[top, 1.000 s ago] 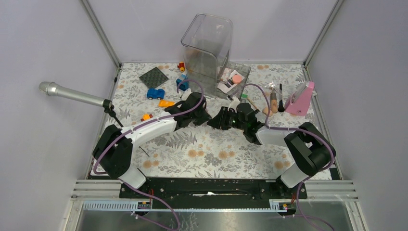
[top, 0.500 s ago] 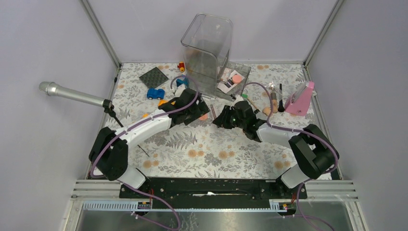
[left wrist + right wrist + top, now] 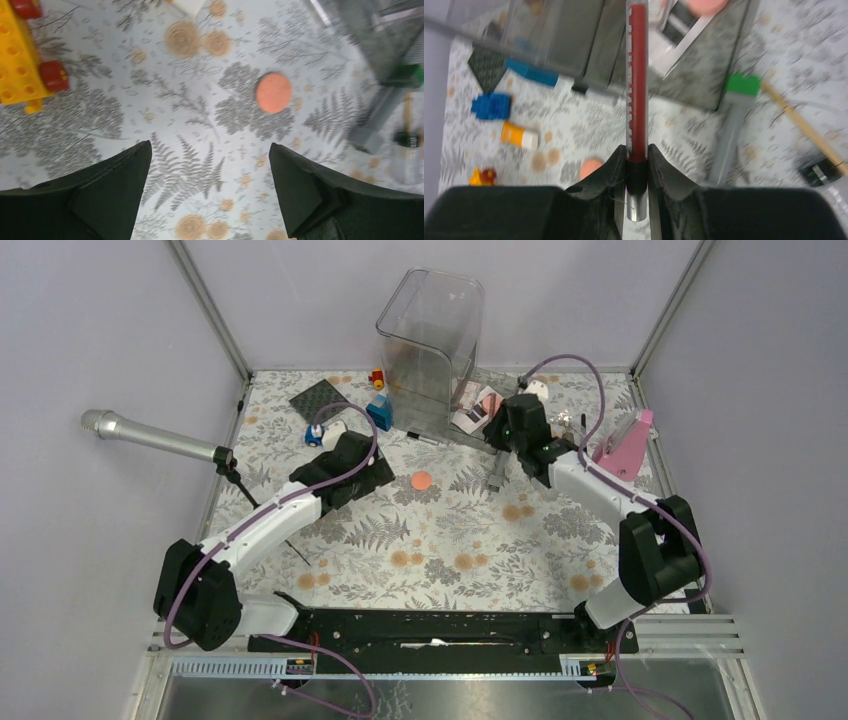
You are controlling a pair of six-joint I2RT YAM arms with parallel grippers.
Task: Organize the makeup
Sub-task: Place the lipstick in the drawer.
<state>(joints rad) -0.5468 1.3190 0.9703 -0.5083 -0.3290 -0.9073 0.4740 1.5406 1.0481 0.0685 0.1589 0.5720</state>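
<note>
A coral-pink round disc (image 3: 421, 480) (image 3: 273, 92) lies alone on the floral table. My left gripper (image 3: 378, 472) (image 3: 208, 146) hangs just left of it, open and with nothing between its fingers. My right gripper (image 3: 505, 432) (image 3: 637, 150) is shut on a dark red tube (image 3: 638, 75) by its black and silver end; the tube points at the clear tray (image 3: 500, 390) that holds palettes and another pink disc. A grey tube with a green cap (image 3: 497, 470) (image 3: 731, 125) lies on the table right of the disc. A tan brush handle (image 3: 794, 120) lies further right.
A tall clear container (image 3: 430, 340) stands at the back centre beside the tray. A silver microphone (image 3: 150, 437) reaches in from the left. Toy blocks, a blue car (image 3: 315, 435), a dark square mat (image 3: 318, 398) and a yellow toy (image 3: 20, 60) lie at the back left. A pink object (image 3: 625, 445) sits at the right.
My left gripper opened, left the coral disc on the table and drew back to the left. My right gripper carried the red tube from the table's middle to the back, by the clear tray.
</note>
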